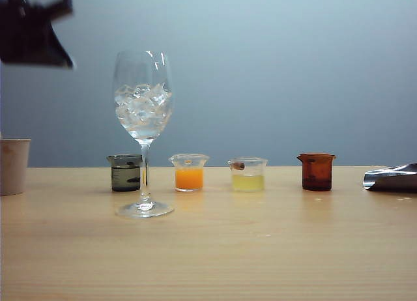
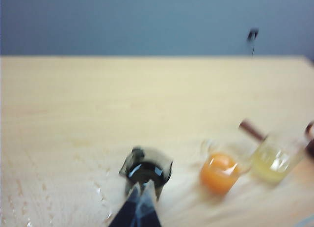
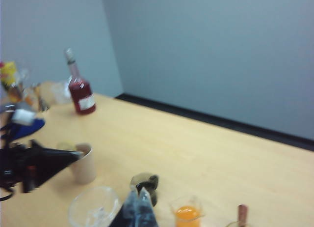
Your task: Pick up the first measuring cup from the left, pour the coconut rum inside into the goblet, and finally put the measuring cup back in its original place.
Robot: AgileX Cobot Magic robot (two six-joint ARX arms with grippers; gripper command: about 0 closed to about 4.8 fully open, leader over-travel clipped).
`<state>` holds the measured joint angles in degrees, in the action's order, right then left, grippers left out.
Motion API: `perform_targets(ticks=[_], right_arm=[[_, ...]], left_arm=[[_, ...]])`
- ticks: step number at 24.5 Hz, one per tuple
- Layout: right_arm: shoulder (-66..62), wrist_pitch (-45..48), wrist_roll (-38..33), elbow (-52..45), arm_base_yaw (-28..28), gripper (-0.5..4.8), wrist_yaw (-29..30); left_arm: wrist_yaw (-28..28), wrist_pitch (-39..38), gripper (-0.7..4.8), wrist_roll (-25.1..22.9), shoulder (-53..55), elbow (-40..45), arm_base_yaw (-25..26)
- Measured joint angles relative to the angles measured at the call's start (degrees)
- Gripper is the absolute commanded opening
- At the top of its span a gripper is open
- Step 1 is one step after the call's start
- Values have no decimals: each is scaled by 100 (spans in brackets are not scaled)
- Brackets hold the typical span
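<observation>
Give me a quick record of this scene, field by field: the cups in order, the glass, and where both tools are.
goblet: upright, holds ice, standing in front of the first measuring cup
first measuring cup: smoky grey, leftmost in row
other cups, left to right: orange cup, pale yellow cup, amber cup
left tool: shut, empty, raised, left of the grey cup
right tool: looks shut, empty, over the table

You see four small cups in a row across mid-frame: the first measuring cup leftmost. The goblet stands just before it, slightly right. The left gripper hangs at upper left; the right gripper is unseen here.
</observation>
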<state>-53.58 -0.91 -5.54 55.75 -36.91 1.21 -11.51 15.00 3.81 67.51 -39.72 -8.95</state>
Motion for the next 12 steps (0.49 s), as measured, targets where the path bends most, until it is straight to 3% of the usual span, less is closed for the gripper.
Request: perform_targets(ticks=[8,12], right_arm=[[-341,9,70,-2,-31,-5,2],[-341,39,129,-9,105,-5,35]], left_arm=[[-249,675,-5,-621,1038,7,0],[-310,1047,-5,-682,1377,76,0]])
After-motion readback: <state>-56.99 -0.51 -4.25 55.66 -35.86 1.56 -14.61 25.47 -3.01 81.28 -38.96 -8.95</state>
